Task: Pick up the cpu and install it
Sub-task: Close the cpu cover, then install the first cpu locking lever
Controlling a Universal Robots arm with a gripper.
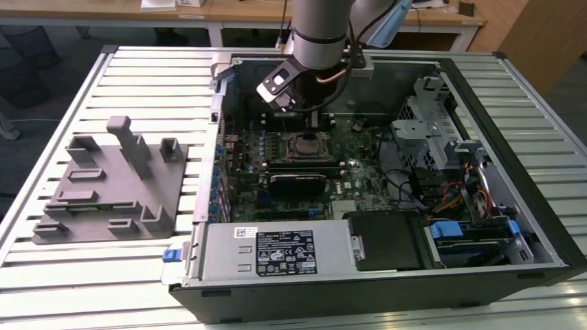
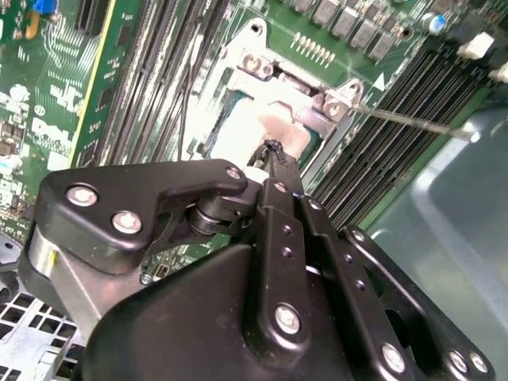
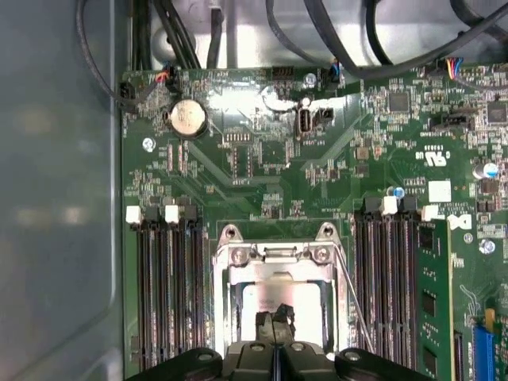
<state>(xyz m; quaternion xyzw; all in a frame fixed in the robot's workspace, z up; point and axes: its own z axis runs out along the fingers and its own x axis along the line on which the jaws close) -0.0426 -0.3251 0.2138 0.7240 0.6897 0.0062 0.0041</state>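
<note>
The gripper (image 3: 275, 319) hangs over the motherboard (image 3: 262, 182) inside the computer case (image 1: 513, 172). Its jaws are drawn together with nothing between them. The cpu (image 3: 283, 298) lies flat in the socket frame (image 3: 230, 274) right beneath their tips; contact is unclear.

The open black metal computer case (image 1: 367, 295) lies on the slatted metal tabletop (image 1: 92, 275), the grey plastic block tray (image 1: 119, 206) beside it on the exterior view's left. Inside, the silvery square cpu (image 3: 274, 295) sits in the metal-framed socket (image 3: 230, 278), under the black gripper (image 3: 276, 324).
</note>
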